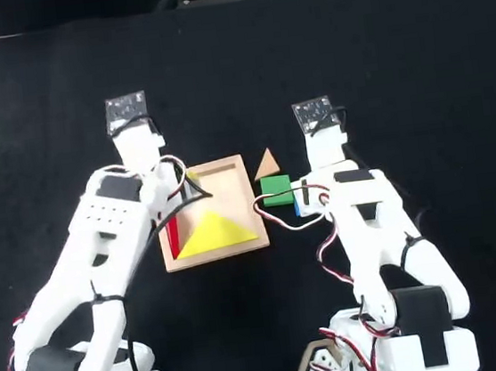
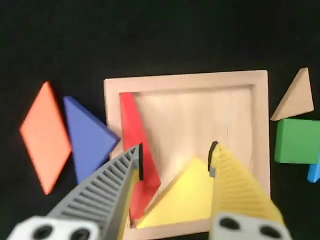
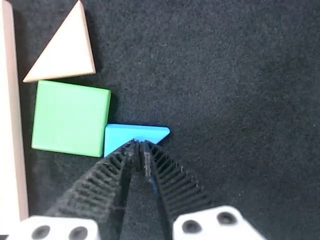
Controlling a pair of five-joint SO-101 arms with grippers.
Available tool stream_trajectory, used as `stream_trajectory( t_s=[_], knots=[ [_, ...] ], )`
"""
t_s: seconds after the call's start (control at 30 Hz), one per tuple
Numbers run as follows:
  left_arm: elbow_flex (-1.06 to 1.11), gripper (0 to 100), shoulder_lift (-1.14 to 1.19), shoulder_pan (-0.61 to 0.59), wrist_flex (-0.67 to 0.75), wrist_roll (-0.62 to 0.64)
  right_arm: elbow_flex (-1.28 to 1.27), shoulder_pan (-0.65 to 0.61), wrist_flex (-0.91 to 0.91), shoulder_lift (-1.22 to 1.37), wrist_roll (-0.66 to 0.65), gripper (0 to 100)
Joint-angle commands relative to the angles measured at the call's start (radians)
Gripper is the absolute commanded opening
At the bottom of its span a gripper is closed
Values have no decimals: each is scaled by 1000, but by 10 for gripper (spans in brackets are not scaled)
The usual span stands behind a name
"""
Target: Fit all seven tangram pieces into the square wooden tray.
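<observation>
The square wooden tray (image 1: 219, 164) holds a big yellow triangle (image 1: 216, 232) and a red triangle (image 1: 172, 237) leaning along one wall. In the left wrist view my left gripper (image 2: 176, 159) hangs open above the tray (image 2: 185, 80), one finger over the red triangle (image 2: 137, 145), the other over the yellow one (image 2: 187, 195). An orange parallelogram (image 2: 45, 136) and a dark blue triangle (image 2: 87, 137) lie outside the tray. On its other side lie a tan triangle (image 3: 65, 50), a green square (image 3: 70, 117) and a light blue triangle (image 3: 135, 136). My right gripper (image 3: 139, 150) is shut, tips at the light blue triangle's edge.
Black cloth covers the table (image 1: 413, 59), with open room at the back and far right. The left arm (image 1: 109, 228) hides the cloth left of the tray in the high view. The green square (image 1: 275, 189) and tan triangle (image 1: 266, 164) sit close to the tray's right rim.
</observation>
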State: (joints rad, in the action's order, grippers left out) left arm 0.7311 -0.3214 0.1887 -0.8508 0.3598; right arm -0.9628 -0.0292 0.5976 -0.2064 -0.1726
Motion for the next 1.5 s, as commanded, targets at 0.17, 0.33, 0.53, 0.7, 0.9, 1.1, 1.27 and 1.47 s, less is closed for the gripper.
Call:
stream_trajectory(
  t_s=[0.17,0.33,0.53,0.7,0.9,1.1,1.27,1.47],
  knots=[
    [4,230,-43,94,37,-6,59,-21,0,15,-9,12],
    [-42,233,-35,99,41,-6,59,-21,0,15,-9,12],
    [5,231,66,140,273,-2,58,-21,5,15,-9,12],
    [-13,231,207,156,373,-5,58,-21,3,15,-9,12],
    [-114,231,345,151,342,-40,58,-21,2,15,-9,12],
    [-248,231,437,148,242,-135,58,-21,0,15,-9,12],
    [-311,231,485,139,107,-239,58,-21,0,15,-9,12],
    [-357,231,511,77,-101,-379,58,-21,0,15,-9,12]
  ],
)
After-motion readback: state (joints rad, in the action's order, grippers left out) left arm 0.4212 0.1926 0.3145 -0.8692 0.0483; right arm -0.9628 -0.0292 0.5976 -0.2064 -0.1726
